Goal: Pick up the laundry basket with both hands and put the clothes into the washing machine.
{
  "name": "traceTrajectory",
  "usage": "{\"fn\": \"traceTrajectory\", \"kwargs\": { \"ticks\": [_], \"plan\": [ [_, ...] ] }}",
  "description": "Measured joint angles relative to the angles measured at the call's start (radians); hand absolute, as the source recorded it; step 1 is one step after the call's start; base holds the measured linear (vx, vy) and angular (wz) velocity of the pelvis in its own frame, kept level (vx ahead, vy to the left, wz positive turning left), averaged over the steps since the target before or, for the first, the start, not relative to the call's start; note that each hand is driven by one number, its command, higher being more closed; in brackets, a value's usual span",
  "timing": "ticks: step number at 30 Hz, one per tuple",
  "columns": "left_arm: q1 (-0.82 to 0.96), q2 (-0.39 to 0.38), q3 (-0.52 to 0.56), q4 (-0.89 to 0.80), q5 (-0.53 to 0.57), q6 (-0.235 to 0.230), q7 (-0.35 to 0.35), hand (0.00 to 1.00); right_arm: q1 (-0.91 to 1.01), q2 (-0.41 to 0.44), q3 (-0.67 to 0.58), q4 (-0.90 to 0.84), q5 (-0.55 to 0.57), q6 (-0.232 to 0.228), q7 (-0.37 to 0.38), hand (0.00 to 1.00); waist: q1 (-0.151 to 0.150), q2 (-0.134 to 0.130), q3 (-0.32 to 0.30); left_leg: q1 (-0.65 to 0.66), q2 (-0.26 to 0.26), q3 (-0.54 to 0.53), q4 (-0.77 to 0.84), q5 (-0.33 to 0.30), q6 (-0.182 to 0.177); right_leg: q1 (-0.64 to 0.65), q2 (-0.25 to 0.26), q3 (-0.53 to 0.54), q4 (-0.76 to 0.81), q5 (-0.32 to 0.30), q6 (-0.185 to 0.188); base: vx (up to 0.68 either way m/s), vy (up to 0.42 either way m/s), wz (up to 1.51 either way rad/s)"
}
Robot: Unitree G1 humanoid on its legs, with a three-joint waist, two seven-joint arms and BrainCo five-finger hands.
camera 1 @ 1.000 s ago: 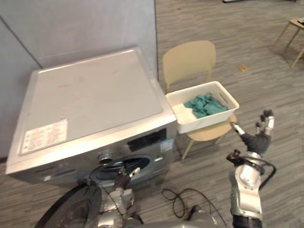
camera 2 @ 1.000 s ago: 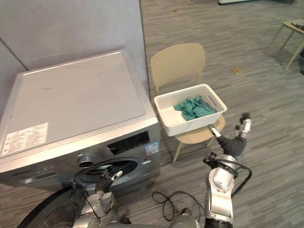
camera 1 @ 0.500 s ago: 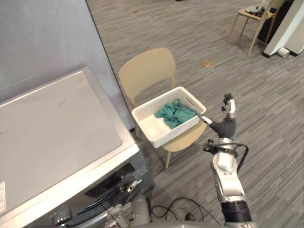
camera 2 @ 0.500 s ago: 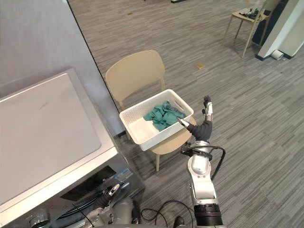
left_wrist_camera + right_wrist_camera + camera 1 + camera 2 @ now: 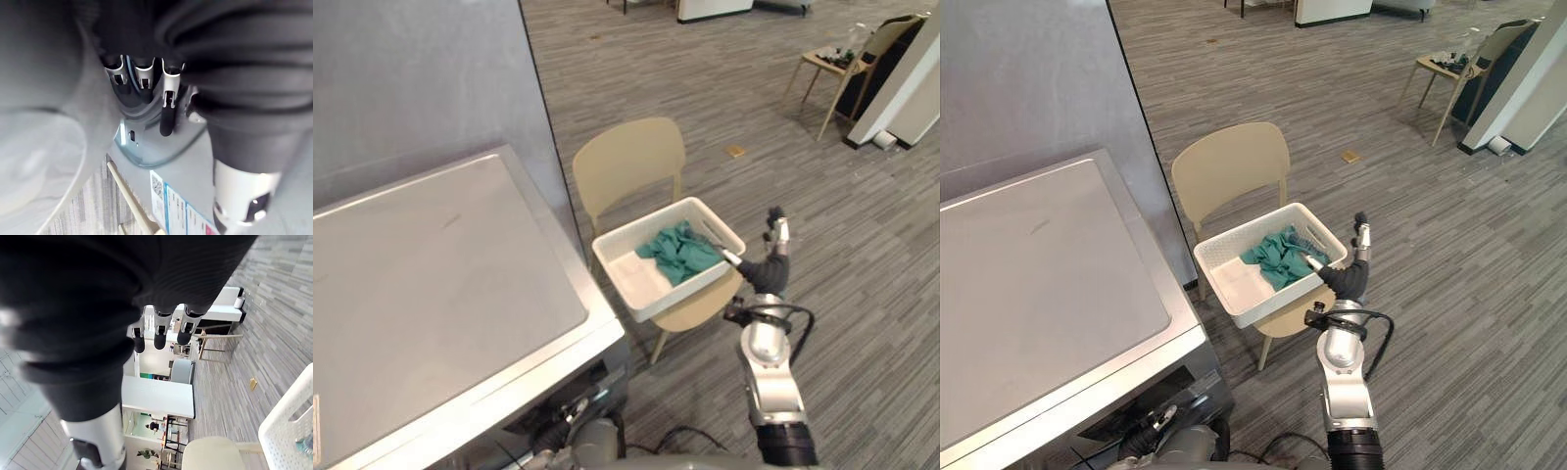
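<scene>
Hovering beside the right end of the basket [image 5: 674, 299] on the chair [image 5: 626, 162], the right hand [image 5: 767, 270] is holding its fingers straight, grasping nothing.

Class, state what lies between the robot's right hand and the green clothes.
The basket's slotted side wall stands between the right hand and the clothes, in both eye views.

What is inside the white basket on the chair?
Teal clothes lie bunched toward one end of the laundry basket; the other end shows its bare white bottom. Anything beneath the clothes is covered.
</scene>
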Motion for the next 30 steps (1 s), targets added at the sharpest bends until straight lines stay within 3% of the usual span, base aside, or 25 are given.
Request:
{"fn": "traceTrajectory", "kwargs": {
  "ticks": [2,4,6,7,8,9,11,14,16,17,19,21,22,26,28,29,30],
  "plan": [
    [-0.022,0.013,-0.015,0.023,0.006,-0.013,0.001,0.0,0.028,-0.008,-0.029,0.018,-0.004,0.004,0.0,0.0,-0.003,0.001,-0.004,0.01,0.005,-0.033,-0.025,0.011,-0.011,-0.012,0.009,0.06,0.005,-0.057,-0.046,0.01,-0.095,0.26],
    [-0.054,0.025,-0.013,0.067,0.027,-0.031,0.011,0.0,0.028,-0.023,-0.05,0.064,-0.02,0.02,0.001,0.0,-0.01,0.003,-0.01,0.012,0.008,-0.085,-0.034,0.022,-0.029,-0.018,0.01,0.138,-0.031,-0.057,-0.036,0.02,-0.173,0.58],
    [-0.075,0.051,-0.011,0.085,0.05,-0.044,0.017,0.0,0.011,-0.05,-0.054,0.152,-0.041,0.048,0.003,0.0,-0.023,-0.032,-0.032,-0.001,0.001,-0.141,-0.039,0.043,-0.063,-0.017,0.003,0.201,-0.117,-0.004,-0.018,0.03,-0.293,0.92],
    [-0.082,0.081,-0.01,0.085,0.065,-0.054,0.012,0.0,-0.018,-0.063,-0.059,0.226,-0.048,0.065,0.004,0.0,-0.025,-0.075,-0.045,-0.009,-0.02,-0.18,-0.04,0.06,-0.09,-0.017,-0.022,0.19,-0.144,-0.015,-0.003,0.04,-0.357,0.86],
    [-0.09,0.093,-0.01,0.087,0.072,-0.057,0.012,0.0,-0.036,-0.074,-0.064,0.27,-0.049,0.074,0.006,0.0,-0.024,-0.093,-0.055,-0.015,-0.027,-0.201,-0.044,0.068,-0.103,-0.008,-0.029,0.183,-0.152,-0.056,0.02,0.03,-0.349,0.97],
    [-0.12,0.084,-0.006,0.107,0.077,-0.063,0.005,0.0,-0.072,-0.116,-0.078,0.353,-0.047,0.094,0.013,0.0,-0.018,-0.087,-0.065,-0.025,-0.013,-0.255,-0.062,0.088,-0.134,-0.003,-0.015,0.137,-0.156,-0.079,0.051,0.03,-0.411,0.88],
    [-0.152,0.062,0.003,0.108,0.077,-0.075,-0.004,0.0,-0.104,-0.172,-0.106,0.397,-0.032,0.123,0.047,0.0,0.004,-0.07,-0.075,-0.026,0.026,-0.322,-0.134,0.133,-0.177,0.005,0.037,0.084,-0.187,-0.08,0.03,0.01,-0.318,0.73],
    [-0.175,0.041,0.014,0.113,0.073,-0.083,-0.014,0.0,-0.167,-0.262,-0.154,0.457,0.008,0.123,0.068,0.0,0.001,-0.061,-0.081,-0.03,0.075,-0.436,-0.225,0.178,-0.203,0.046,0.1,-0.03,-0.261,-0.051,-0.003,0.04,-0.233,0.74],
    [-0.178,0.039,0.014,0.117,0.069,-0.083,-0.028,0.0,-0.209,-0.333,-0.208,0.507,0.02,0.123,0.074,0.0,0.0,-0.061,-0.081,-0.06,0.078,-0.437,-0.192,0.187,-0.178,0.075,0.107,-0.102,-0.274,-0.049,-0.009,0.11,-0.139,0.9],
    [-0.187,0.033,0.015,0.13,0.067,-0.083,-0.037,0.0,-0.223,-0.389,-0.257,0.537,0.029,0.122,0.073,0.0,-0.003,-0.067,-0.074,-0.111,0.077,-0.347,-0.101,0.176,-0.139,0.1,0.1,-0.151,-0.288,-0.047,-0.012,0.13,-0.04,1.1],
    [-0.222,0.023,0.017,0.156,0.054,-0.082,-0.047,0.0,-0.245,-0.501,-0.315,0.593,0.064,0.126,0.071,0.0,-0.007,-0.044,-0.052,-0.183,0.102,-0.069,0.066,0.13,-0.05,0.154,0.087,-0.246,-0.3,-0.046,-0.013,0.11,0.014,1.29],
    [-0.234,0.025,0.022,0.183,0.054,-0.08,-0.047,0.0,-0.275,-0.562,-0.334,0.633,0.084,0.128,0.072,0.0,-0.005,-0.034,-0.05,-0.192,0.097,0.048,0.098,0.116,-0.006,0.187,0.063,-0.28,-0.314,-0.046,-0.013,0.09,0.14,0.83],
    [-0.23,0.028,0.023,0.184,0.053,-0.08,-0.047,0.0,-0.3,-0.589,-0.334,0.661,0.097,0.125,0.073,0.0,-0.004,-0.037,-0.052,-0.178,0.052,0.043,0.048,0.128,0.017,0.193,0.033,-0.296,-0.32,-0.045,-0.001,0.12,0.186,0.54],
    [-0.227,0.028,0.039,0.204,0.036,-0.077,-0.05,0.0,-0.358,-0.6,-0.33,0.751,0.102,0.129,0.114,0.0,-0.002,-0.04,-0.046,-0.152,-0.028,0.038,-0.036,0.122,0.05,0.159,-0.048,-0.309,-0.227,-0.047,0.018,0.07,0.188,0.37],
    [-0.208,0.034,0.042,0.211,0.033,-0.074,-0.065,0.0,-0.36,-0.603,-0.32,0.824,0.1,0.144,0.156,0.0,-0.002,-0.028,-0.04,-0.107,-0.039,0.039,-0.061,0.115,0.061,0.114,-0.1,-0.286,-0.039,-0.041,0.027,0.1,0.194,0.31],
    [-0.197,0.048,0.041,0.228,0.033,-0.072,-0.069,0.0,-0.361,-0.611,-0.291,0.866,0.1,0.156,0.179,0.0,-0.005,-0.025,-0.031,-0.056,-0.048,0.022,-0.077,0.107,0.072,0.058,-0.143,-0.231,0.147,-0.011,0.056,0.12,0.197,0.3],
    [-0.194,0.048,0.039,0.232,0.033,-0.071,-0.07,0.0,-0.363,-0.618,-0.276,0.88,0.1,0.156,0.189,0.0,-0.007,-0.02,-0.023,-0.039,-0.048,0.011,-0.079,0.103,0.077,0.046,-0.148,-0.208,0.193,-0.018,0.064,0.14,0.156,0.37]
  ]
}}
